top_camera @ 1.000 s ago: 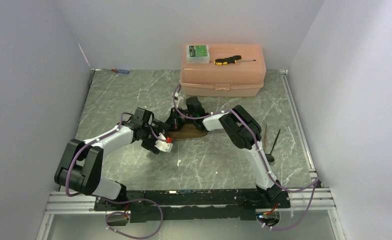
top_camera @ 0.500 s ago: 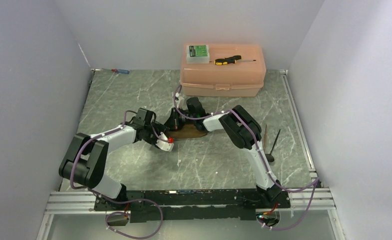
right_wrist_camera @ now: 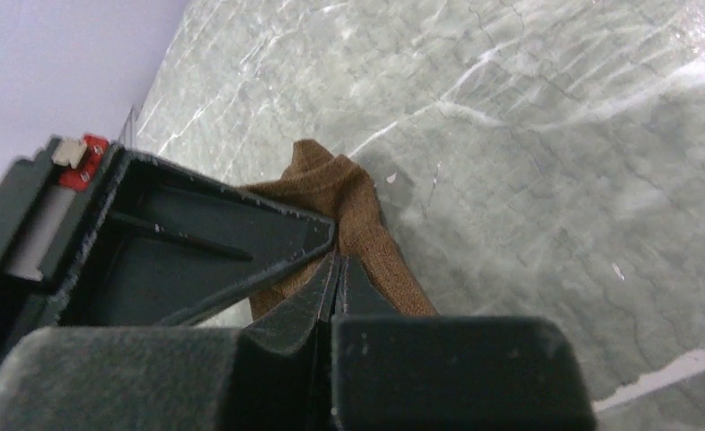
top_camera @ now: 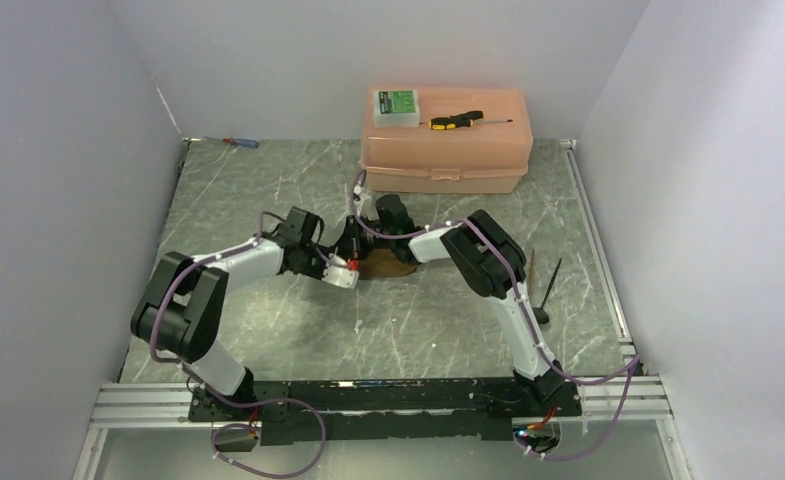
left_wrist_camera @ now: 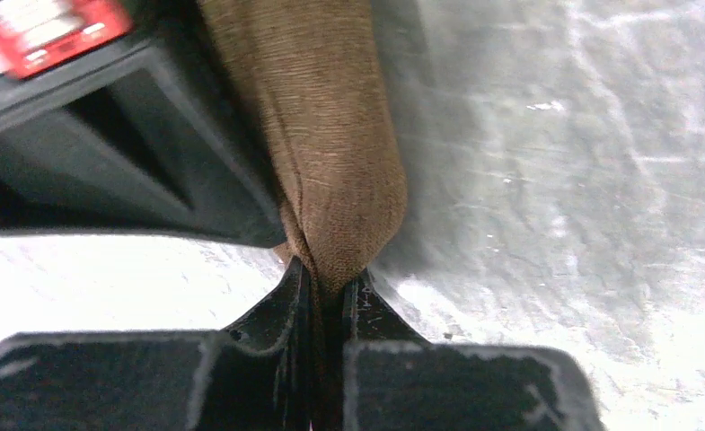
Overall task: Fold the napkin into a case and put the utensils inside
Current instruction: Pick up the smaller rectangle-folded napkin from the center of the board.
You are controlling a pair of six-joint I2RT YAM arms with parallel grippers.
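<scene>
1. The napkin (top_camera: pixel 386 265) is found on the counter (top_camera: pixel 268 190) just in front of the pink box (top_camera: pixel 448 150), bunched up between the two arms. No finished fold can be made out.
2. The left fingers (left_wrist_camera: pixel 304 287) are pressed together on a fold of the napkin (left_wrist_camera: pixel 330 180), and the cloth bulges out just past the tips.
3. The right fingers (right_wrist_camera: pixel 329 283) are pressed tight together. A thin edge of the napkin (right_wrist_camera: pixel 366 224) appears to be caught between them.
4. The napkin is judged light, soft and limp. The coarse weave should give the fingers grip, but sagging and creasing are to be expected. Breakage is not a concern.
5. A hold at an edge or corner is recommended, so that a single layer is pinched rather than the bunched middle.
6. The utensils (top_camera: pixel 548 285) lie front-right of the pink box, well apart from the napkin. They are judged thin and rigid.
</scene>
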